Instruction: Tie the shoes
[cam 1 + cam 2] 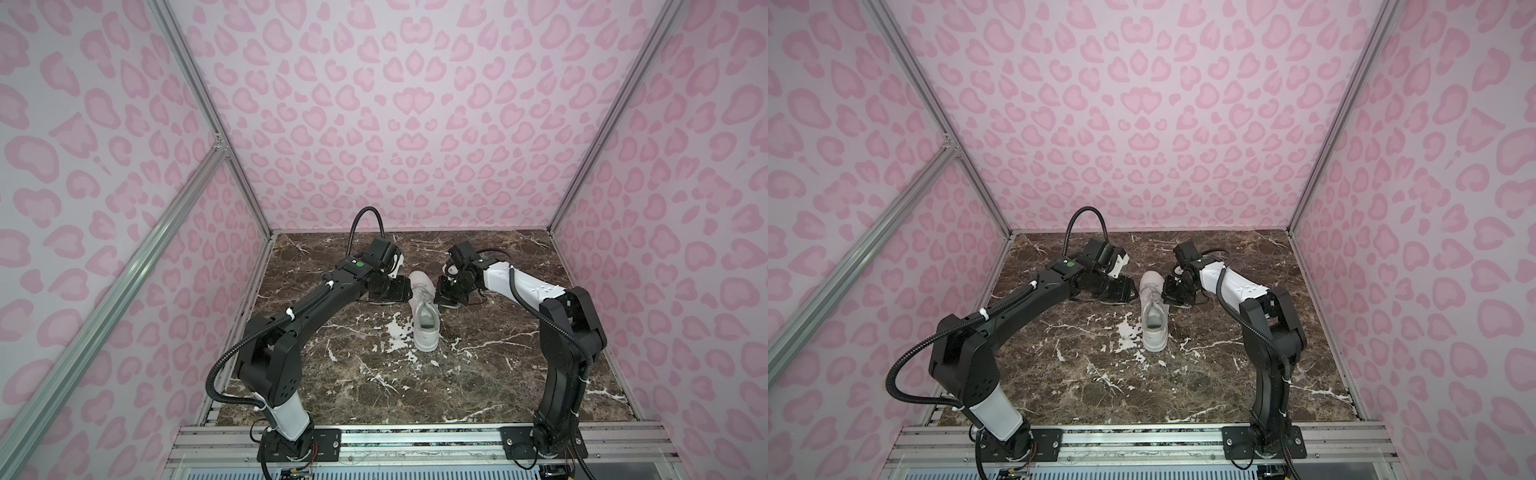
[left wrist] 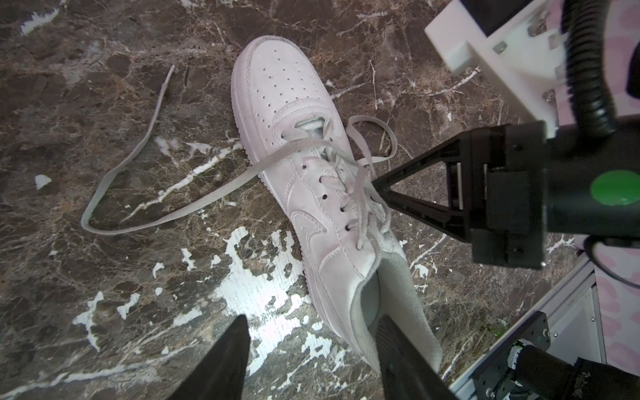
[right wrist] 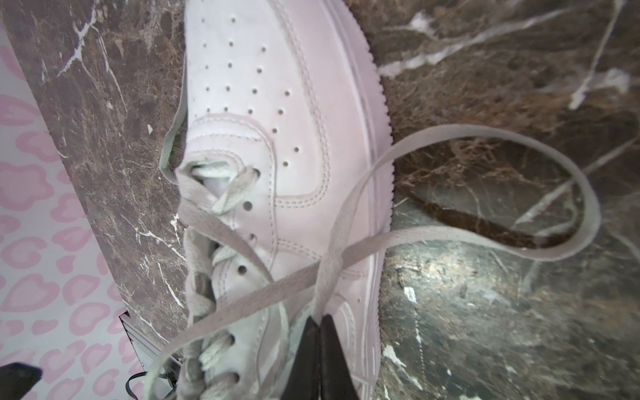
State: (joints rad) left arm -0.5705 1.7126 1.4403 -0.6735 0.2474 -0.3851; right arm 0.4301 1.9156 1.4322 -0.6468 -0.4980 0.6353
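Sneaker [image 2: 287, 104]: untied. Right tool [image 3: 320, 320]: clamped on lace loop [image 3: 467, 130] at sneaker eyelets. Left tool [image 2: 313, 320]: held open, empty, over sneaker heel. Risk: loop pulled flat if tugged; sneaker dragged.

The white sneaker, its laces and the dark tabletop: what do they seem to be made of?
Sneaker: smooth matte leather or a synthetic lookalike, judging by stitched panels and punched toe holes. Laces: flat woven fabric, with visible weave, limp. Tabletop: brown marble look, but white patches with fine ridges suggest a printed film worn through; cannot be sure.
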